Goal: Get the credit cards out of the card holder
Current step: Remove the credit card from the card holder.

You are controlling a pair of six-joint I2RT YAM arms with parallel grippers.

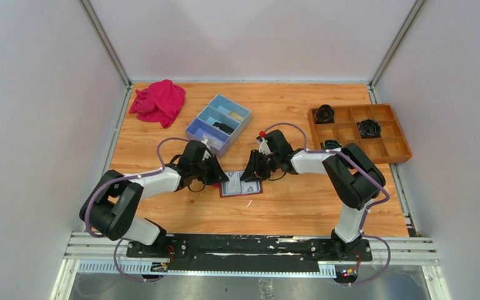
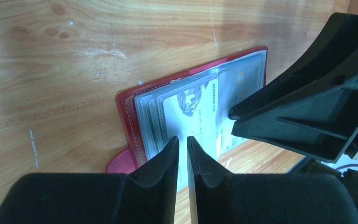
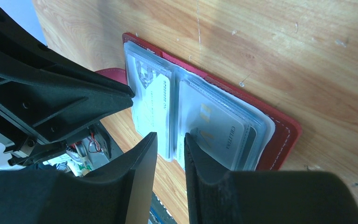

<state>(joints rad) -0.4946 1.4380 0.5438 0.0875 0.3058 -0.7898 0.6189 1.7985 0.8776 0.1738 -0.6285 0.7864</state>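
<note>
1. The card holder (image 1: 240, 187) lies open on the table, with the credit cards (image 3: 219, 126) in its sleeves.
2. The left gripper (image 2: 182, 142) is at its 9 o'clock and the right gripper (image 3: 170, 137) at 1 o'clock. Both have jaws nearly together; I cannot tell if either is gripping anything.
3. The step looks like the first extraction. Next, pinch one card edge and slide it out.

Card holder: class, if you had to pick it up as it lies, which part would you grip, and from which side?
Probably the tab, approached from the left gripper's side. The holder lies open and flat, so its cover edges offer little to pinch; the tab sticks out beyond the cover there.
</note>
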